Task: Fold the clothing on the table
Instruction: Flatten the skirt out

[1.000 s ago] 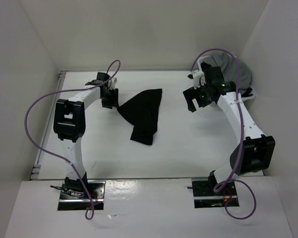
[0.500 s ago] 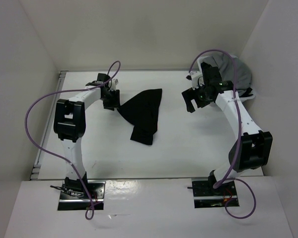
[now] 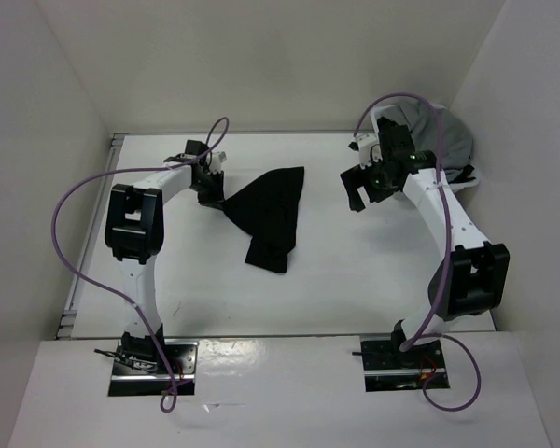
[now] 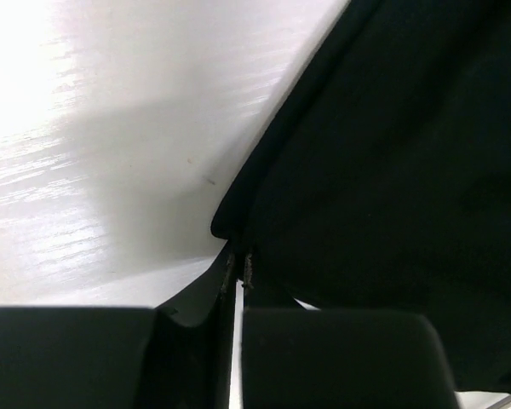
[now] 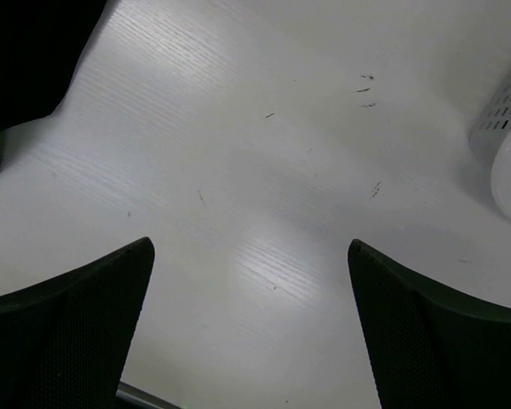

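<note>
Lying crumpled near the middle of the white desk [image 3: 336,280], the black clothing [image 3: 273,210] has its left corner pinched in the closed left tool [image 4: 238,271], while the right tool [image 5: 249,251] hangs wide open above bare desk between clothing and perforated white basket [image 5: 509,128].

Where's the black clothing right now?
Top view: the clothing lies centre of the table, between the arms, its left corner pinched by the left gripper.

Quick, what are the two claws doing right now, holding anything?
Left gripper: closed on a corner of the clothing.
Right gripper: open, empty, over the table.
</note>
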You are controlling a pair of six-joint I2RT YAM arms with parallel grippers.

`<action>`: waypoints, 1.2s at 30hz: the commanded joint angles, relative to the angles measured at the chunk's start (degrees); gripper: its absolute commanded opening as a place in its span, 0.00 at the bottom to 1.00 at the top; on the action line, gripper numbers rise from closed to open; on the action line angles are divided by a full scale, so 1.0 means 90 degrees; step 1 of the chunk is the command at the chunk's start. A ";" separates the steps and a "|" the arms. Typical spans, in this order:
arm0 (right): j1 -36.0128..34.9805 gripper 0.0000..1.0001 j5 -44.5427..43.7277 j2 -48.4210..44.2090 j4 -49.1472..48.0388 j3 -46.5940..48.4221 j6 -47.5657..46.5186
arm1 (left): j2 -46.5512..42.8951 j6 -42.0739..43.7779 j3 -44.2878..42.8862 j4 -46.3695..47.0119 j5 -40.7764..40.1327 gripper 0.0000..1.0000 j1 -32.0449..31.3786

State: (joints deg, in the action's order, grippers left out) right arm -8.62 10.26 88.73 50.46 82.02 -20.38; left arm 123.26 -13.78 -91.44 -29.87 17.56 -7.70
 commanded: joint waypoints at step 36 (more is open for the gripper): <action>-0.0556 0.70 0.2473 0.7171 -0.0899 0.7204 0.1522 | -0.0483 0.2156 -0.0709 -0.0793 -0.0018 0.00 -0.0150</action>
State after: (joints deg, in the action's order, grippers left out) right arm -13.50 31.03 151.63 41.80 142.19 -7.09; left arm 121.78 3.20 -96.84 -36.10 16.67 -7.60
